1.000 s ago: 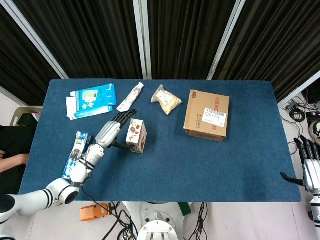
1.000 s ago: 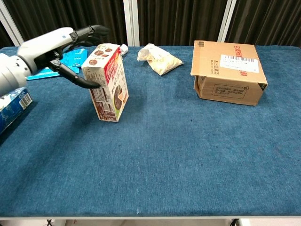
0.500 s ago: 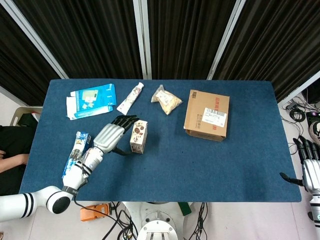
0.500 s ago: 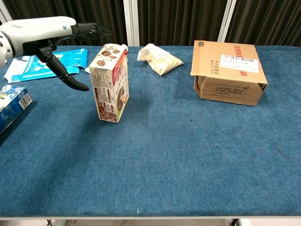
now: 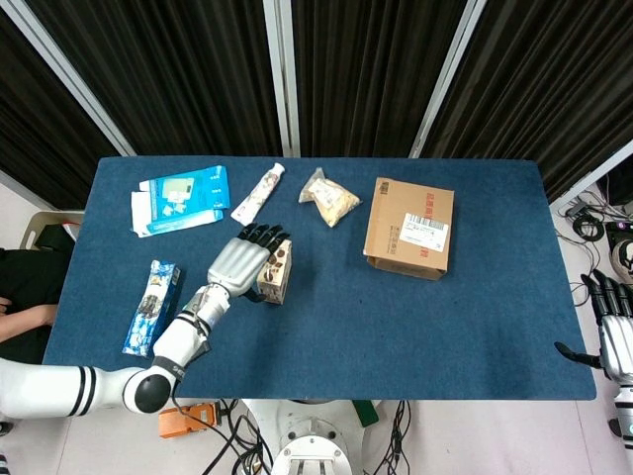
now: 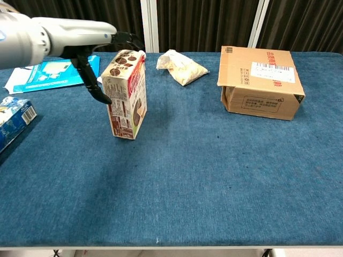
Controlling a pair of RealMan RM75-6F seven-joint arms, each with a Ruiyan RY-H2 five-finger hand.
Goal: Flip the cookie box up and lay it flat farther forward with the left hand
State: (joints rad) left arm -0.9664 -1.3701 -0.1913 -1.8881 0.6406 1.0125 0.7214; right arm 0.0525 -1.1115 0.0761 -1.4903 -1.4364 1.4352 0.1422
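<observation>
The cookie box (image 5: 276, 273) (image 6: 127, 94) stands upright on the blue table (image 5: 396, 327), left of centre. My left hand (image 5: 240, 265) (image 6: 88, 45) hovers at its top left side with fingers spread. The thumb (image 6: 100, 92) reaches down along the box's left face, and the other fingers (image 6: 127, 38) extend past its top edge. I cannot tell whether they touch it; the hand holds nothing. My right hand (image 5: 615, 341) hangs off the table's right edge, fingers apart and empty.
A cardboard box (image 5: 408, 228) (image 6: 260, 81) sits at the right, with a snack bag (image 5: 329, 198) (image 6: 181, 67) behind the cookie box. A toothpaste tube (image 5: 258, 192), a flat blue-white carton (image 5: 183, 198) (image 6: 53, 72) and a blue packet (image 5: 152, 307) (image 6: 13, 123) lie to the left.
The box went from tilted in my left hand's hold to standing upright. The hand let go, drew back, then moved in over the box's top left.
</observation>
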